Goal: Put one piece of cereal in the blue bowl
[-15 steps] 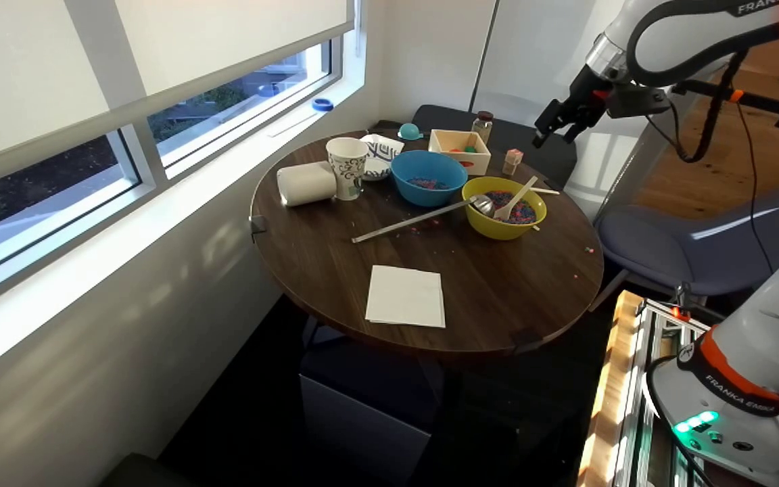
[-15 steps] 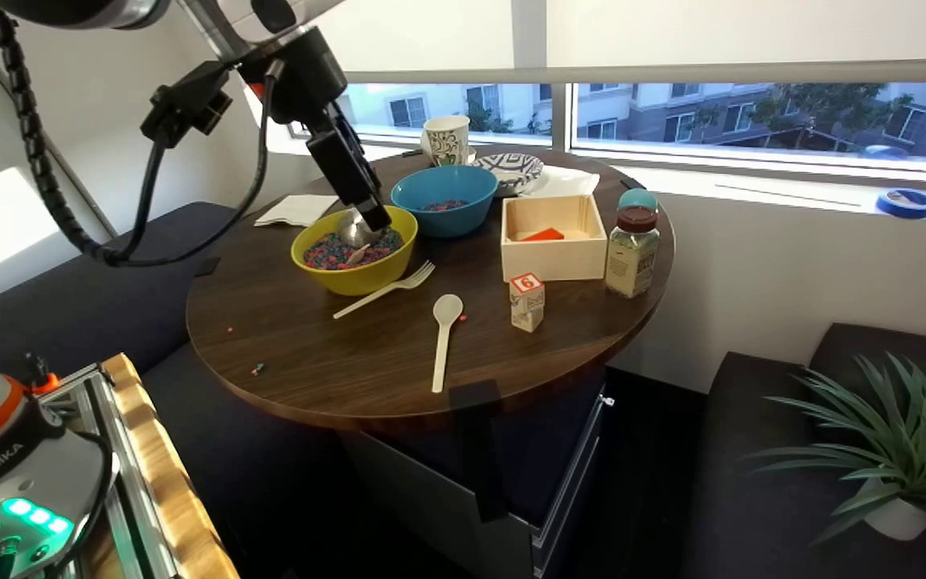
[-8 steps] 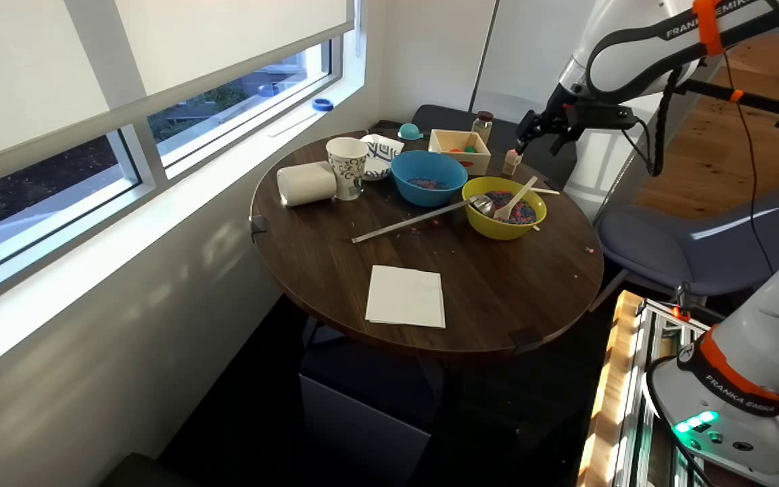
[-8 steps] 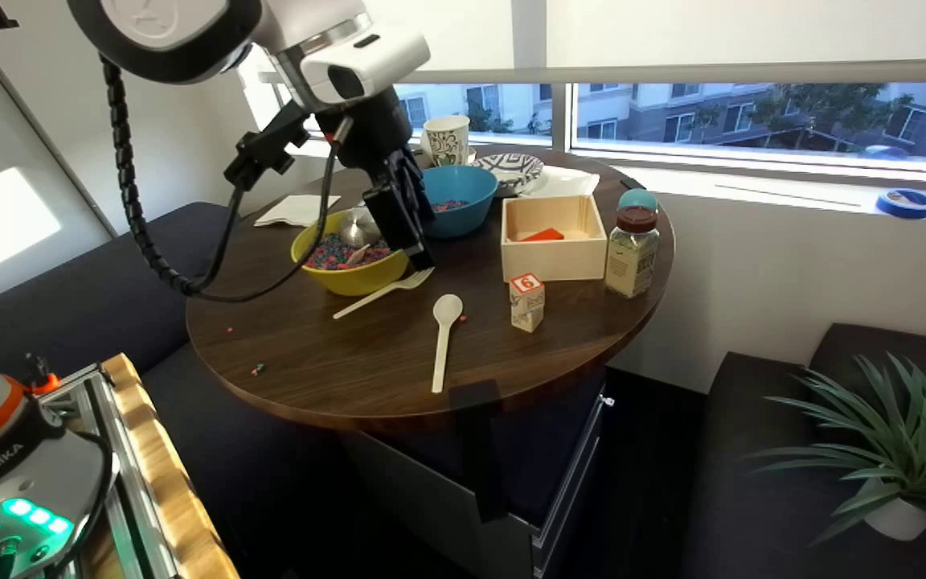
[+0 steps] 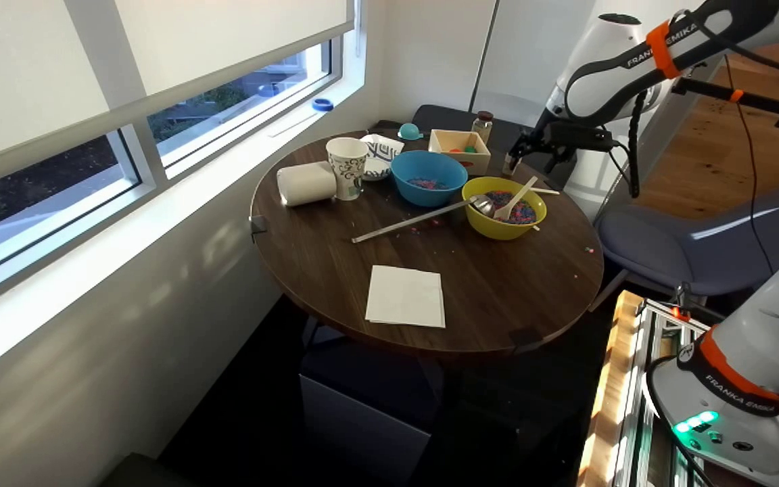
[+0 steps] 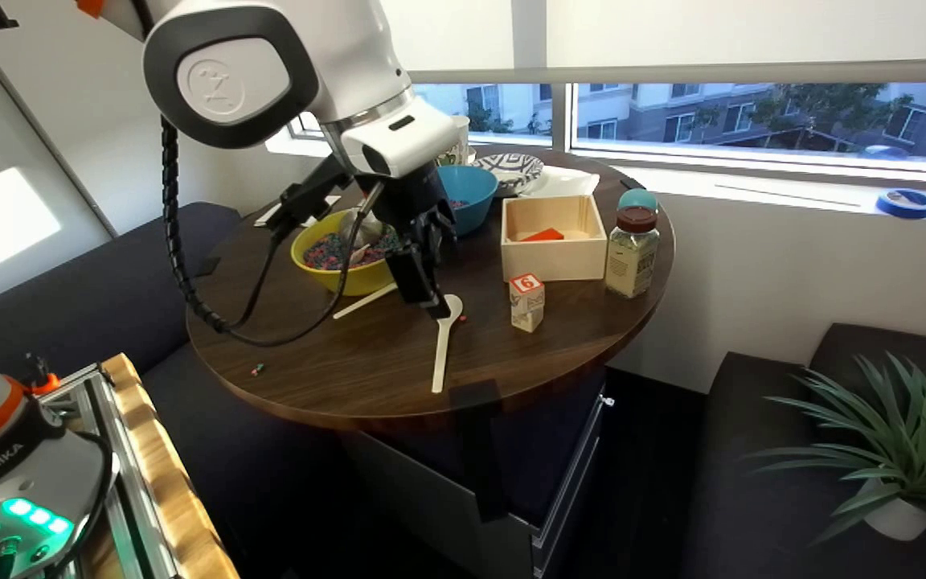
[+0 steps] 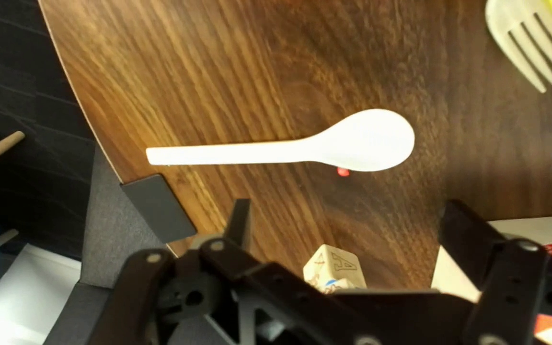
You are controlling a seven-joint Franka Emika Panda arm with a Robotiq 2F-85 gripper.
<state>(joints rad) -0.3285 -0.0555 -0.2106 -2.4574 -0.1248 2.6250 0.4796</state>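
Observation:
The blue bowl [image 5: 423, 193] stands on the table with colored cereal in it. It is partly hidden behind my gripper in an exterior view [image 6: 475, 211]. A small red cereal piece [image 7: 343, 171] lies on the table against the white spoon's bowl edge; it also shows in an exterior view [image 6: 463, 318]. The yellow-green bowl [image 5: 498, 230] holds more cereal, a wooden spoon and a ladle [image 5: 410, 223] head. My gripper [image 7: 348, 208] is open and empty above the table, over the spoon and blocks area. It also shows in an exterior view [image 5: 530, 164].
A white spoon [image 7: 369, 141] and fork [image 7: 520, 33] lie near the gripper. Stacked letter blocks [image 6: 526, 301], a wooden box [image 6: 553, 257] and a jar [image 6: 632, 257] stand close by. A paper cup [image 5: 347, 169] and napkins [image 5: 405, 297] are farther off. Loose cereal [image 6: 258, 370] lies near the edge.
My open gripper has come down and moved from beside the yellow-green bowl toward the white spoon and the red cereal piece. The objects on the table have not moved.

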